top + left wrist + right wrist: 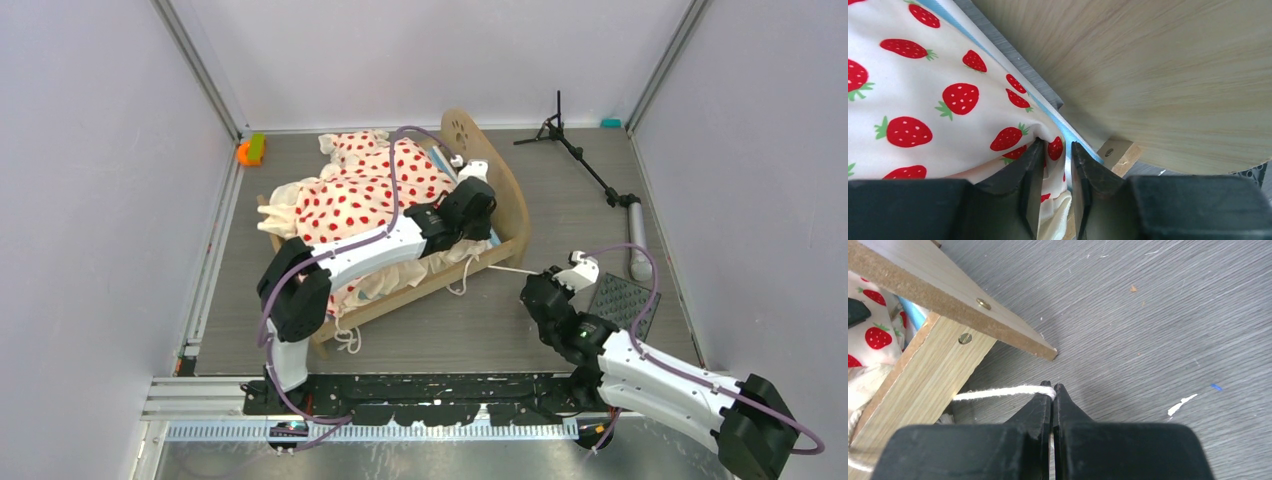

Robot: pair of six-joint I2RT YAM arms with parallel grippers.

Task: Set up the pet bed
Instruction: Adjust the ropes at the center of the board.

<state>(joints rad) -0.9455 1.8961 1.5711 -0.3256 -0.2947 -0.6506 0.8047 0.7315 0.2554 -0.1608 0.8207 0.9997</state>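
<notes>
Two kinds of material to plan for: rigid wood and limp cloth. From the left, the pet bed (508,205) sits slantwise left of centre on the table (560,210), with its cream, red-printed bedding (345,200) heaped over the mattress and the ruffle spilling over the near rail. Judge the bedding soft, light and shapeless. It will drape and bunch rather than slide flat, so take it at a hem or corner, never mid-panel. The left gripper (1057,147) is at the bed's right end, against the inner face of the rounded end board (1168,75). Its jaws stand a little apart with a fold of bedding lying in the gap beside the blue-striped mattress edge (1058,124), and as far as you can judge that fold is not clamped. The frame is stiff, smooth board, probably light enough to skid if you tug the cloth hard, so steady it at a rail or corner post. Further right, a white cord (998,392) runs out from the bed's corner along the table to the right gripper (1053,387), whose jaws are pressed together, pinching its end. The cord is thin and could slip, so pull it gently. The dark studded mat (622,300) lies just beyond, apart from the bed.
</notes>
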